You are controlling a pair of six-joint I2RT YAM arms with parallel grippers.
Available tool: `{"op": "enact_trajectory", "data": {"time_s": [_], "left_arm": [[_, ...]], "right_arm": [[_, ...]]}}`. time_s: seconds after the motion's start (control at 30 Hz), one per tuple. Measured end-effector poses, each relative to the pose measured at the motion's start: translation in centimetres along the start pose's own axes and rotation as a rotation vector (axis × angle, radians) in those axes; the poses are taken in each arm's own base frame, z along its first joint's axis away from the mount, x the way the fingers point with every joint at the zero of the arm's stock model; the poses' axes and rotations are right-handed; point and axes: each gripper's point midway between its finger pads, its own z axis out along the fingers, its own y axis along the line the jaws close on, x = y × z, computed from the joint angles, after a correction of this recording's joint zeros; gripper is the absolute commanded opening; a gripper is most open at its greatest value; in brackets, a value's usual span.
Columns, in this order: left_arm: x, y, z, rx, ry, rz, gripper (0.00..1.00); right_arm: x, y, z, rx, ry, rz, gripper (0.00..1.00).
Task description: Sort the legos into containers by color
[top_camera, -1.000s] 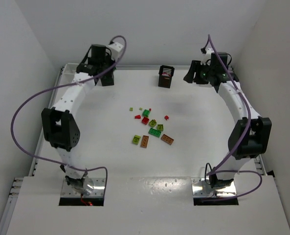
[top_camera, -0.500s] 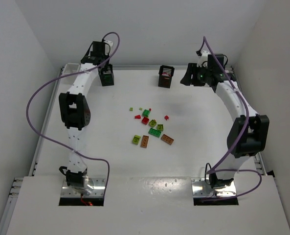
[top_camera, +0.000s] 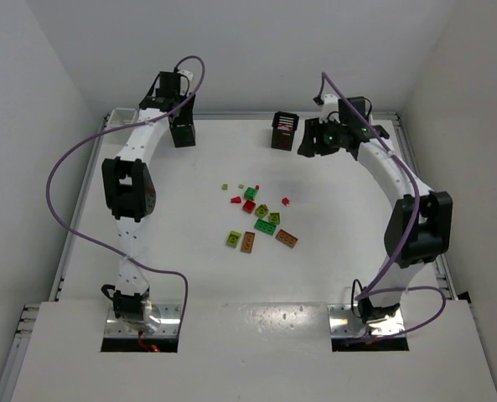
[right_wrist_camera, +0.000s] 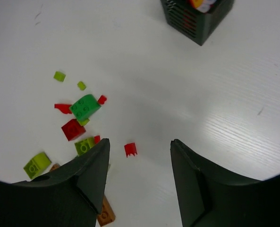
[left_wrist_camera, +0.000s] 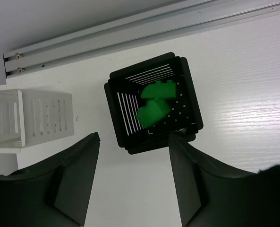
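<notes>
The left tool (left_wrist_camera: 133,153) hangs apart and empty above the black bin (left_wrist_camera: 114,111) that collects green legos (left_wrist_camera: 154,106), while the right tool (right_wrist_camera: 140,143), also apart, aims at the loose pile (right_wrist_camera: 84,108), apparently to pick.

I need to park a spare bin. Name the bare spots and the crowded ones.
Bare: the near strip between the lego pile and the arm bases; the stretch from pile to right arm; the far edge between left black bin and middle black bin. Crowded: the centre, and the far left corner with its white bin.
</notes>
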Motion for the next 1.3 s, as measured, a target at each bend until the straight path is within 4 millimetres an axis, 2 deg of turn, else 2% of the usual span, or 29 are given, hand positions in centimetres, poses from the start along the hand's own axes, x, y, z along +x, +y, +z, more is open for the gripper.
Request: {"op": "enact_trajectory", "data": {"time_s": [0.13,0.2,0.27,0.37,0.43,0.5,0.57,0.63,0.7,0.8,1.0,1.3], "left_arm": [[-0.1,0.2,-0.1,0.0,-0.002,-0.018,0.66],[-0.3,0.2,-1.0,0.013,-0.008,-0.038,0.66],[-0.1,0.1,-2.8,0.044,-0.005,-0.069,0.66],[-0.7,0.7,-7.4,0.087,-0.033,-0.124,0.66],[-1.3,1.4,-11.7,0.11,-0.076,-0.157,0.66],[-2.2,1.9,-16.5,0.132,-0.145,-0.184,0.68],[-2.7,2.3,-20.4,0.149,-0.207,-0.203,0.68],[-3.0,2.5,-23.6,0.166,-0.265,-0.212,0.69],[-2.8,2.4,-25.7,0.185,-0.299,-0.215,0.69],[-2.2,2.0,-26.5,0.206,-0.303,-0.216,0.69],[0.0,0.9,-24.9,0.232,-0.233,-0.216,0.7],[0.1,0.7,-24.7,0.24,-0.224,-0.225,0.7]], "right_arm": [[1.0,3.5,1.0,-0.053,0.039,-0.11,0.51],[1.9,5.4,1.7,-0.077,0.059,-0.169,0.51],[3.5,6.7,2.4,-0.09,0.094,-0.213,0.5],[6.6,8.2,3.4,-0.095,0.17,-0.263,0.5],[8.0,8.1,4.1,-0.068,0.208,-0.281,0.49],[9.4,7.4,4.9,-0.024,0.246,-0.286,0.5],[10.7,6.1,5.6,0.035,0.284,-0.281,0.51],[11.8,4.9,6.1,0.083,0.317,-0.275,0.53],[12.8,3.9,6.5,0.12,0.348,-0.273,0.53],[13.8,2.9,7.0,0.157,0.379,-0.274,0.53],[15.0,2.3,7.6,0.175,0.416,-0.276,0.53],[17.5,1.6,8.4,0.174,0.49,-0.276,0.53]]}}
